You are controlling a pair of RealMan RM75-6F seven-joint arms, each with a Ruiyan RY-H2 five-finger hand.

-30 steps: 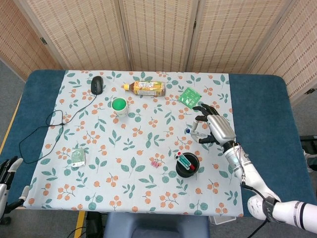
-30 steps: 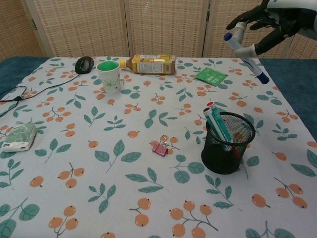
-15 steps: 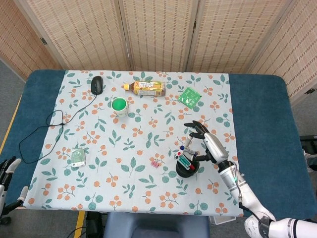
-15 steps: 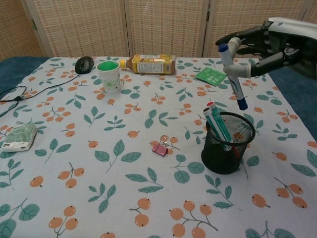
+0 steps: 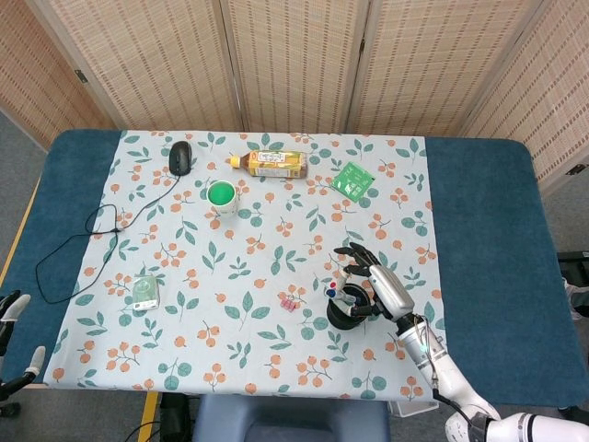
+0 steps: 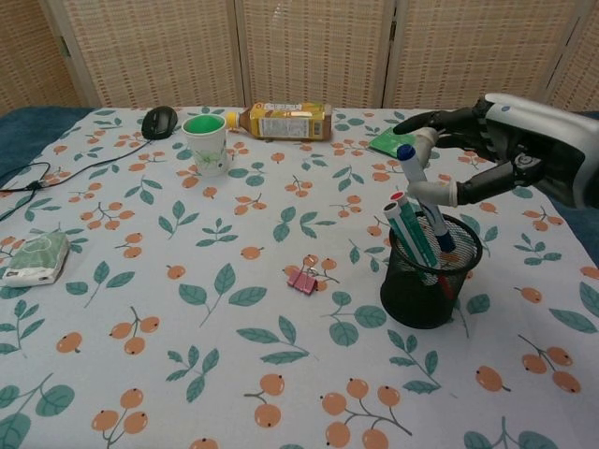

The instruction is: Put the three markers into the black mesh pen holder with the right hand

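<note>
A: From the head, the right robot hand (image 5: 373, 287) pinches the blue-capped white marker (image 5: 337, 287) over the black mesh pen holder (image 5: 349, 311), near right on the tabletop (image 5: 479, 230). The left robot hand (image 5: 9, 308): open and empty.

B: Chest view: its lower tip is inside the rim, beside two markers (image 6: 409, 230). Released while tilted, it could tip out. Earlier it hung above.
</note>
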